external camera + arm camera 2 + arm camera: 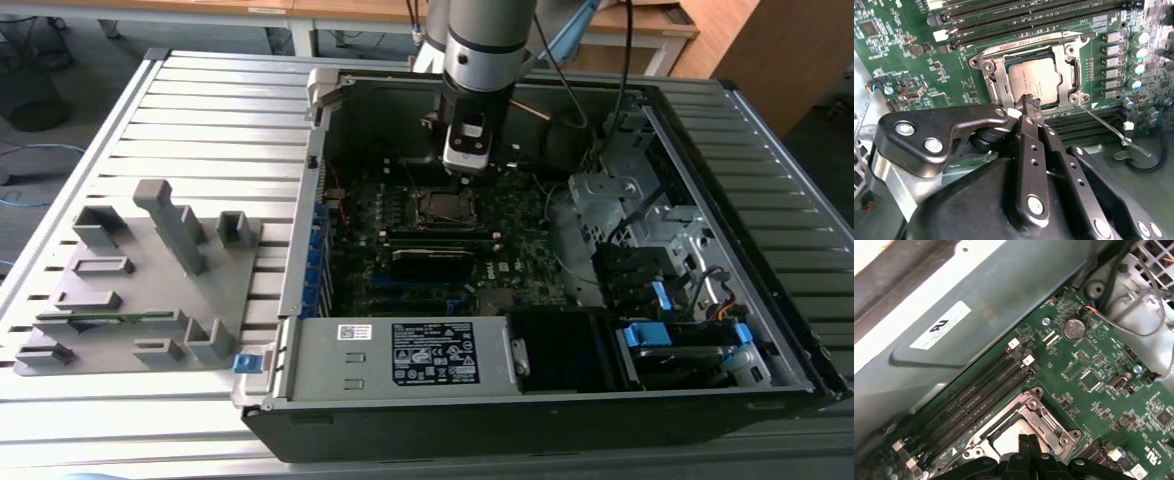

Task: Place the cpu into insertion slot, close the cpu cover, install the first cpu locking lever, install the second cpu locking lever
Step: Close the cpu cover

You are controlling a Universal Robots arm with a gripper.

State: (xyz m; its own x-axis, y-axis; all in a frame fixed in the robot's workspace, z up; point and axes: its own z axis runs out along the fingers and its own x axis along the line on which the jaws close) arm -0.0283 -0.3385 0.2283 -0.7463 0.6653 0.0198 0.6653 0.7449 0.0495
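Note:
In the open computer case, the insertion slot [441,205] sits on the green motherboard, just below my gripper [461,172]. The cpu [1035,81], a flat silver-grey square, lies in the slot. Over it, flat on the socket, lies the cpu cover [995,82], a silver frame. My gripper [1031,106] is shut with nothing in it. Its black fingertips [1030,102] are at the edge of the cover beside the cpu. A thin wire locking lever [1106,126] runs from one socket corner out over the board. The cover [1043,416] and the gripper [1027,441] also show in the first wrist view.
Long black memory slots [1004,20] run beside the socket. A labelled power supply box [400,355] fills the case's near side. A drive cage with blue tabs [667,330] stands on the exterior view's right. A grey fixture with blocks [147,280] lies outside the case on the left.

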